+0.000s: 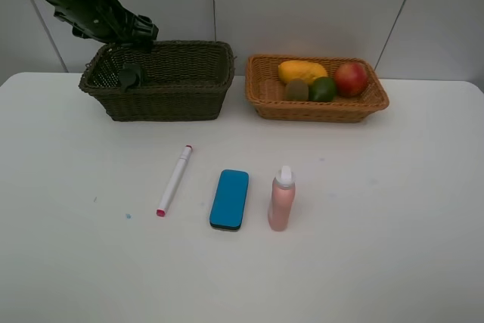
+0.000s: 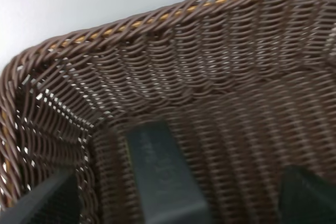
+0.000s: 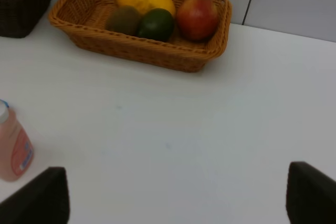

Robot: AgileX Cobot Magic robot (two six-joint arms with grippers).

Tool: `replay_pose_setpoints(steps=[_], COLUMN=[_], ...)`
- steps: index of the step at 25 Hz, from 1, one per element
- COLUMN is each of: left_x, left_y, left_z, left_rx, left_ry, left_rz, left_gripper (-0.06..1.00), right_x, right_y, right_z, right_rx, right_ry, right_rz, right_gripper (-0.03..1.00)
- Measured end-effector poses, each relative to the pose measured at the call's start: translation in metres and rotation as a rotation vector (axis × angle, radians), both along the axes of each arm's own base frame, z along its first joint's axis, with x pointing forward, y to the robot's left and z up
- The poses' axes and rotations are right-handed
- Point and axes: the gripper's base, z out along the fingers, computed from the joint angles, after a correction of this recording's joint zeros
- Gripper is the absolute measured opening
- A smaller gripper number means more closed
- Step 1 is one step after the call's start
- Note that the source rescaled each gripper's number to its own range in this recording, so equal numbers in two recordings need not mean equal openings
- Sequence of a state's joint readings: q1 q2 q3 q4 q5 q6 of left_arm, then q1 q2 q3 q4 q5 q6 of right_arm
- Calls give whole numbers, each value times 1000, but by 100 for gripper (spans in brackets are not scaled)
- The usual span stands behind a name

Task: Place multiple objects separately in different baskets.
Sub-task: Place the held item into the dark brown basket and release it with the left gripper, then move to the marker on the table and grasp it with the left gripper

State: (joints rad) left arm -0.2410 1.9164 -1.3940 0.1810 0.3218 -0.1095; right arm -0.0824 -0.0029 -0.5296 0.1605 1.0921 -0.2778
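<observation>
the left gripper (image 2: 178, 184) hung above the dark olive-green wicker basket (image 1: 168, 104), at its left end as the high camera saw it. its jaws stood spread wide and gripped nothing. the dark green pump bottle (image 2: 164, 177) lay on the basket floor below the two fingers (image 2: 50, 203), apart from both of them.

the right gripper (image 3: 177, 195) hovered over the bare white table (image 1: 378, 225), on the right side, with its jaws likewise released and empty; only the wrist camera showed it.

the orange-tan wicker basket (image 1: 262, 94) sat just beside the dark one, to its right, at the far edge of the table. it held four fruits packed close together: a yellow mango (image 1: 302, 70) at the back, a red pomegranate (image 1: 351, 78) at the right end, and a brown kiwi (image 1: 296, 90) and a green avocado (image 1: 324, 89) side by side in front.

three items sat in a row on the open table, nearer the camera than the baskets: a white pink-capped marker (image 1: 175, 180) lying on its side at the left, a blue eraser block (image 1: 229, 199) lying flat in the middle, and a pink spray bottle (image 1: 281, 200) standing upright at the right. none of them touched another.
</observation>
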Motion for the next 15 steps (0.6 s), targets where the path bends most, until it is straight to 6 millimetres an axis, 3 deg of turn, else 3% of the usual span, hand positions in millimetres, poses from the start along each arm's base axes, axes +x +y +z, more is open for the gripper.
replay_pose_setpoints(steps=[11, 15], left_x=[-37, -49], left_y=[-26, -39], left_z=[33, 37], left_rx=[-98, -104], left_ry=[139, 192], left_rz=[6, 0], left_gripper=[100, 100], right_x=[0, 0], right_y=[0, 0], right_z=[0, 0], right_rx=[0, 0], right_ry=[0, 0], right_rz=[0, 0], right_gripper=[100, 100])
